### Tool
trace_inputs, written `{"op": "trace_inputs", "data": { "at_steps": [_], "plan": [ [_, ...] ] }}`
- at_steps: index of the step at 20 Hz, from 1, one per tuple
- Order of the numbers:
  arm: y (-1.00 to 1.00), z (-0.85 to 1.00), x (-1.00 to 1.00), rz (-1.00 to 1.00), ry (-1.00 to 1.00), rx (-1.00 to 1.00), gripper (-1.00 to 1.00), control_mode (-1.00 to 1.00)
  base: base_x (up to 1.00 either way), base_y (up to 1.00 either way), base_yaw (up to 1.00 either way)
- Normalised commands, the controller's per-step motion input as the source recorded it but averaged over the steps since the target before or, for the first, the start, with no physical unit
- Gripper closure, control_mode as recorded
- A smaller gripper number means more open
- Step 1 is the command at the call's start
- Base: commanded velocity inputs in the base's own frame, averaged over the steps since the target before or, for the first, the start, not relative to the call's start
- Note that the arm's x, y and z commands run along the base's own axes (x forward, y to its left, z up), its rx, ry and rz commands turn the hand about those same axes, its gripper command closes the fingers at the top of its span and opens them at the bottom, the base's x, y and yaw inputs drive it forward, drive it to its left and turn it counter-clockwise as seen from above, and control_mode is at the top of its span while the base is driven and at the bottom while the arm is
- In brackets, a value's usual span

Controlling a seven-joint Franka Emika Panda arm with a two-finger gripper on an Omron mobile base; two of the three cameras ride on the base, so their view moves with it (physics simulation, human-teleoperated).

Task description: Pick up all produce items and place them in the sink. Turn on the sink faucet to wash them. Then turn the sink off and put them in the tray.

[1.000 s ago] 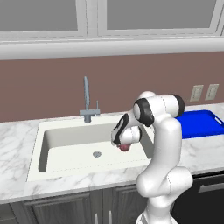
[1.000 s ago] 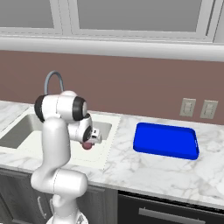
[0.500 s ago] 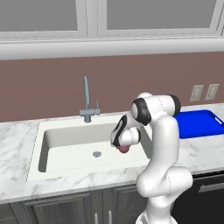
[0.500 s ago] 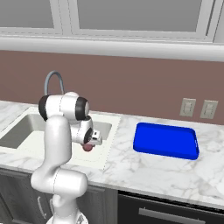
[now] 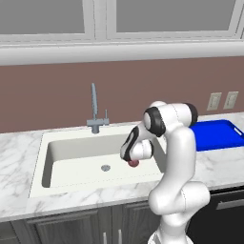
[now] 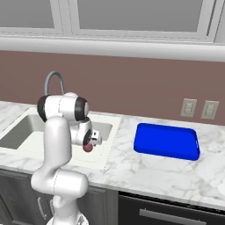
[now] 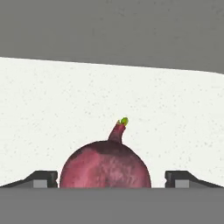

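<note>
Nearest item: a dark red beet (image 7: 105, 164), round, with a short stem stub tipped green, sits directly between the end effector (image 7: 111, 178) fingertips (image 7: 43, 178). A visible gap stands on each side of the bulb, so the jaws are spread wide and clear of it; whether any contact remains cannot be told. In the left base view the beet (image 5: 133, 163) shows just below the end effector (image 5: 131, 157), over the right part of the sink (image 5: 71, 143).

Handling judgement: the beet appears firm, smooth-skinned and light, hence rigid but liable to roll or slip. The best hold is across the widest part of the bulb, pads square to its sides; the thin stem is not a sound purchase.

Containers, outward from the end effector:
- Sink, immediately beneath and beyond: off-white basin, its pale floor behind the beet in the hand view. A round drain (image 5: 106, 167) lies to the far side. No other produce and no water are visible inside.
- Faucet (image 5: 95, 110), behind the basin at its rear rim: no stream is visible.
- Blue tray (image 6: 167, 141), well apart on the marble surface (image 6: 145, 169) to the other side: nothing lies in it.
</note>
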Motion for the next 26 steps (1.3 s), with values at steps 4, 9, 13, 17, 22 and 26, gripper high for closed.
{"op": "trace_inputs", "data": {
  "at_steps": [4,9,13,17,22,26],
  "plan": [
    [0.0,0.31,-0.04,0.0,-0.11,0.0,-1.0,-1.0,0.0,0.0,0.0],
    [0.0,0.52,-0.21,0.0,-0.15,0.0,-1.0,-1.0,0.0,0.0,0.0],
    [0.0,0.72,-0.23,0.0,-0.13,0.0,-1.0,-1.0,0.0,0.0,0.0],
    [0.0,0.82,-0.22,0.0,-0.13,0.0,-1.0,-1.0,0.0,0.0,0.0],
    [0.02,0.79,-0.24,0.03,-0.13,0.0,-1.0,-1.0,0.0,0.0,0.0],
    [0.04,0.66,-0.36,0.04,-0.13,0.0,-1.0,-1.0,0.0,0.0,0.0]
  ]
}}
